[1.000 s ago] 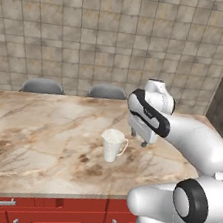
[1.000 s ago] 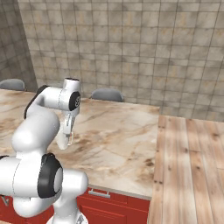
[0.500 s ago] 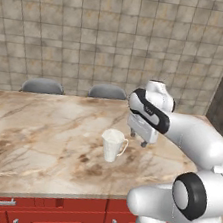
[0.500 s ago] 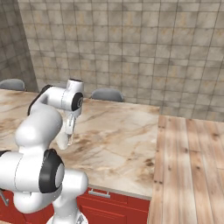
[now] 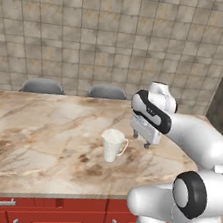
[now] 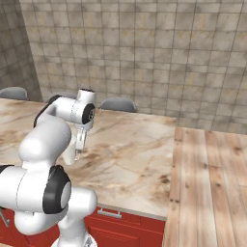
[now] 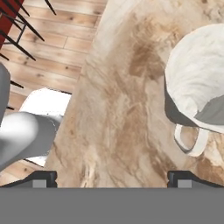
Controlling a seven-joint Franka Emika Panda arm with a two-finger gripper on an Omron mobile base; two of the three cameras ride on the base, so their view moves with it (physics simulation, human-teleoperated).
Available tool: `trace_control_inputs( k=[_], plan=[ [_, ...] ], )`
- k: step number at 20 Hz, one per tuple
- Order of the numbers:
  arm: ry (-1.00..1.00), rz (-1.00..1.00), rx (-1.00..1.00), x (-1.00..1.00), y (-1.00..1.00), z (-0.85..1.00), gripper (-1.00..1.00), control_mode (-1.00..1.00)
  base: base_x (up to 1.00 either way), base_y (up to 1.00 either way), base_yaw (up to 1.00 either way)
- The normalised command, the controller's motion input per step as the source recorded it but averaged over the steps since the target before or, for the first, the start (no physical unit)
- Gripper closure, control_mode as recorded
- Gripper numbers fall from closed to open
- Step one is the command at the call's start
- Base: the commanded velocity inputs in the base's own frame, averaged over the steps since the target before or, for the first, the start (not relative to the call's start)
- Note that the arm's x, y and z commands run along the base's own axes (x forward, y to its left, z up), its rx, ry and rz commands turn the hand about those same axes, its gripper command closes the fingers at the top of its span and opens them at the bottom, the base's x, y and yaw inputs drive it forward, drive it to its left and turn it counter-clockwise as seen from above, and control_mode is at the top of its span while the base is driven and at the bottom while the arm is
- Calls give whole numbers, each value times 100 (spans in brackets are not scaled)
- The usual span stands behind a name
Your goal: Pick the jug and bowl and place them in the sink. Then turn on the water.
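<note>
Nothing looks done yet: the jug stands at frame centre on the worktop, ungrasped, probably just beside the wide-open, empty end effector.

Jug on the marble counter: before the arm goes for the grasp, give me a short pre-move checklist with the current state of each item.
1. Jug upright on the counter: ok.
2. Hand open, nothing between its fingers: ok.
3. Hand lined up over the jug: not ok; it hangs to the jug's right, on the handle side, and in the hand view the jug sits off to one edge.
4. Hand free of contact with the jug: ok; a gap shows between them.
5. Space around the jug free of other items: ok; bare marble on all sides.
6. Bowl and sink located for the later steps: cannot tell.
</note>
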Motion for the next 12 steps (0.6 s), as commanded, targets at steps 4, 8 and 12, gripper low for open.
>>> trace_control_inputs(
  k=[4,8,12],
  plan=[
    [0,0,0,3,-17,0,-100,-100,0,0,0],
    [0,0,0,9,-14,0,-100,-100,0,0,0],
    [0,0,0,4,-1,-1,-100,-100,0,0,0]
  ],
)
